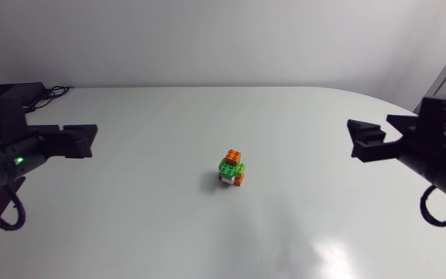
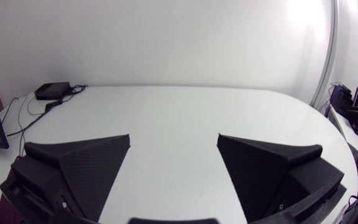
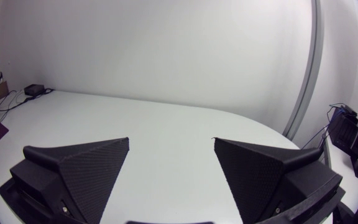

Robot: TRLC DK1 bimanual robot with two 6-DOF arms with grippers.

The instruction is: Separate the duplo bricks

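Note:
A small stack of duplo bricks (image 1: 231, 167), orange and green on a white piece, stands near the middle of the white table (image 1: 130, 217). My left gripper (image 1: 86, 140) hangs at the left side, far from the stack, fingers apart and empty; the left wrist view shows its gripper (image 2: 174, 142) open over bare tabletop. My right gripper (image 1: 360, 139) hangs at the right side, also well clear of the bricks. In the right wrist view that gripper (image 3: 171, 146) is open with nothing between its fingers. Neither wrist view shows the bricks.
A small black box with cables (image 2: 51, 91) sits at the table's far left corner. Cables (image 1: 53, 93) trail there in the head view too. The table's far edge runs close to a white wall.

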